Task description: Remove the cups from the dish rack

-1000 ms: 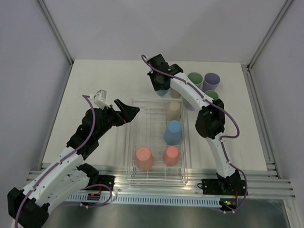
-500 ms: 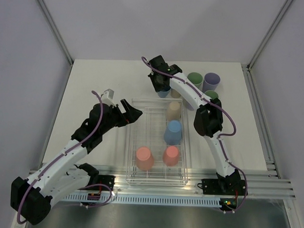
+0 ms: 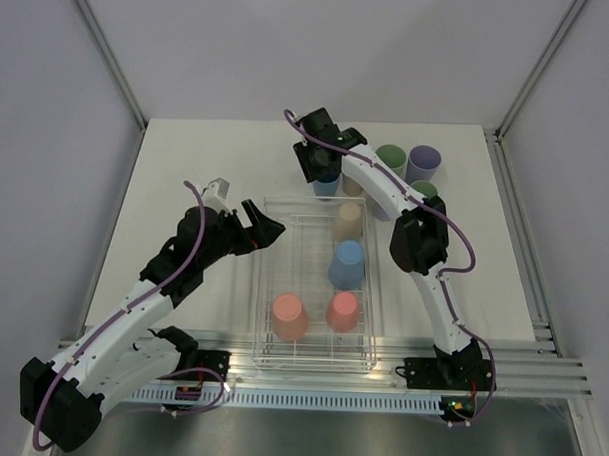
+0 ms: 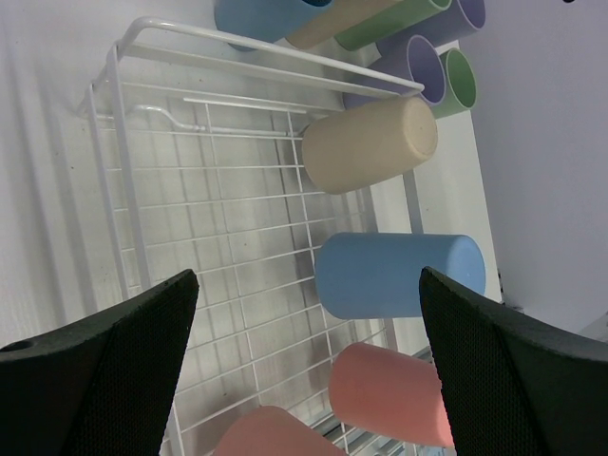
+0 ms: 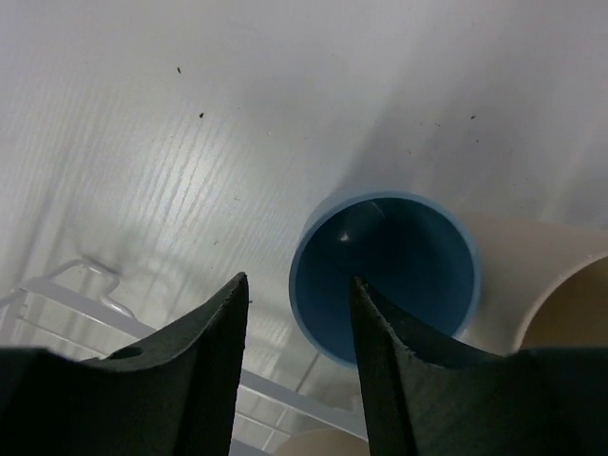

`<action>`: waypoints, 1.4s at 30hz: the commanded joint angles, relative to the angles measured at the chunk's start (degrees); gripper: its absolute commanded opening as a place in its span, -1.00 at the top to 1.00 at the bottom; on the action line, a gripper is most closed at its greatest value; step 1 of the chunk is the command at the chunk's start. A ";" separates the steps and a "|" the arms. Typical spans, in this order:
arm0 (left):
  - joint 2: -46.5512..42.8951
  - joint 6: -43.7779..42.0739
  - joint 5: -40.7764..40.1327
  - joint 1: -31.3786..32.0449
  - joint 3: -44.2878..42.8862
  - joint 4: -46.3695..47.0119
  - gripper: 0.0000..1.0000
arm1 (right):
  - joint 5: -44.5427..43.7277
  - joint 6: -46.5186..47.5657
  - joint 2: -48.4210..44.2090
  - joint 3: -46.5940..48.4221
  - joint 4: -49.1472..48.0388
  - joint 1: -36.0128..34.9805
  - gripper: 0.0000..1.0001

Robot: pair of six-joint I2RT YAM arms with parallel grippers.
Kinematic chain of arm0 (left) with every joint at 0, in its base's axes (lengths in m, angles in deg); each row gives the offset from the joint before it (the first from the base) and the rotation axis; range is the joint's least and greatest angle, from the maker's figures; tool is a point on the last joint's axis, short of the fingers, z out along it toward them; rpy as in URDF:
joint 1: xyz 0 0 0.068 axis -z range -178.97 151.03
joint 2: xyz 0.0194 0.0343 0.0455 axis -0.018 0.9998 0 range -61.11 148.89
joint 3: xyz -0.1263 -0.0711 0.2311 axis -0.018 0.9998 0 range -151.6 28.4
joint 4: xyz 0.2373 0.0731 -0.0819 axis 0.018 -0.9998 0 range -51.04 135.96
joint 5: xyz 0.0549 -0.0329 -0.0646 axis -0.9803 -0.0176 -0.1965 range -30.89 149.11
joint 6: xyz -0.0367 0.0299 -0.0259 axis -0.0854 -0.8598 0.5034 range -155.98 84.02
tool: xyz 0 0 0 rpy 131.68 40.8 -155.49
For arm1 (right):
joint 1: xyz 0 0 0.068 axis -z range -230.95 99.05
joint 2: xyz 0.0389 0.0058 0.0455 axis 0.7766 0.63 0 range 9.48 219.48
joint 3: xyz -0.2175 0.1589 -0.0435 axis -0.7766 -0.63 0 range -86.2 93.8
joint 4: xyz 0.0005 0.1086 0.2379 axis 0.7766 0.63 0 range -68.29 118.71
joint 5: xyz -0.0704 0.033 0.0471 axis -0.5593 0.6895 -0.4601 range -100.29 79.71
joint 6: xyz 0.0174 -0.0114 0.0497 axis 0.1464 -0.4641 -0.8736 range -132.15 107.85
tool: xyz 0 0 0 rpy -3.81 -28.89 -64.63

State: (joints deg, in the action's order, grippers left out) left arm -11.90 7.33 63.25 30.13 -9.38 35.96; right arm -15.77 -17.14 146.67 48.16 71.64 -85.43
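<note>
Beyond the far end of the dish rack (image 3: 259, 286), your right gripper (image 3: 324, 175) hangs with jaws spread above an upright blue cup (image 5: 385, 275), apparently clear of it. That cup stands on the table (image 3: 186, 184) among others, including a green cup (image 3: 391, 158) and a purple cup (image 3: 424, 162). At the rack's far left corner, your left gripper (image 3: 268, 223) gapes wide, empty.

Four matte tumblers sit mouth-down inside the rack: a beige cup (image 3: 348, 222), a racked blue cup (image 3: 347, 265), one coral cup (image 3: 289, 317) and a second coral cup (image 3: 343, 311). Unloading looks about half done. Next, you likely reach over the rack's wall, close on one tapered side and lift it straight clear of the bars.
</note>
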 commanded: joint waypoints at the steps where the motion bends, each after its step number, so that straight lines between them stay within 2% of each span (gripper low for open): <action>1: -1.48 -4.01 1.92 0.34 -3.44 0.07 -0.99 | 0.55 -0.89 -10.25 -2.85 -7.01 -0.23 -0.06; 5: -2.80 -8.50 4.81 1.39 -4.84 -0.28 -0.99 | -0.41 -1.50 -23.78 -16.12 -18.01 -1.82 -0.34; 6: -2.80 -9.20 6.13 1.66 -5.11 -0.54 -1.00 | -1.98 -1.77 -29.37 -18.85 -19.85 -2.25 -0.42; 8: -2.19 -10.70 7.19 2.88 -5.64 -1.77 -0.99 | -4.36 -3.52 -34.77 -26.41 -24.26 -3.66 -0.51; 11: 0.61 -12.63 4.75 7.01 -6.51 -3.79 -0.99 | -9.98 -6.77 -46.44 -35.91 -27.51 -4.89 -0.58; 14: 5.62 -15.35 0.02 13.14 -10.11 -7.04 -0.99 | -13.41 -8.18 -51.30 -43.03 -27.35 -5.33 -0.60; 16: 9.58 -17.99 -3.42 17.63 -15.11 -12.92 -0.97 | -16.13 -8.98 -55.26 -47.59 -26.12 -5.68 -0.61; 17: 10.46 -18.69 -6.83 18.61 -16.44 -14.59 -0.97 | -16.75 -9.24 -56.58 -49.27 -25.85 -5.86 -0.61; 20: 11.00 -20.63 -8.71 19.94 -19.08 -19.69 -0.97 | -18.43 -10.21 -62.54 -54.64 -25.06 -5.77 -0.63; 27: 11.43 -19.41 -11.44 20.82 -25.93 -35.95 -0.99 | -18.34 -12.23 -67.66 -62.37 -22.69 -5.77 -0.67; 31: 14.33 -17.39 -9.94 24.49 -24.97 -41.48 -0.99 | -18.34 -13.20 -69.07 -64.23 -22.16 -5.77 -0.73; 34: 15.92 -15.28 -11.17 29.15 -25.06 -43.43 -0.99 | -19.04 -13.64 -69.77 -64.84 -21.11 -5.77 -0.77; 42: 16.17 -12.20 -9.68 34.96 -24.36 -45.90 -0.99 | -20.28 -14.08 -71.88 -66.86 -20.23 -5.86 -0.81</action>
State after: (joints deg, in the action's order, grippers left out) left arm 4.39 -7.54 53.31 63.27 -33.36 -7.76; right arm -34.50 -30.23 76.16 -17.97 51.05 -91.20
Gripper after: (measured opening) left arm 0.993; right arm 0.904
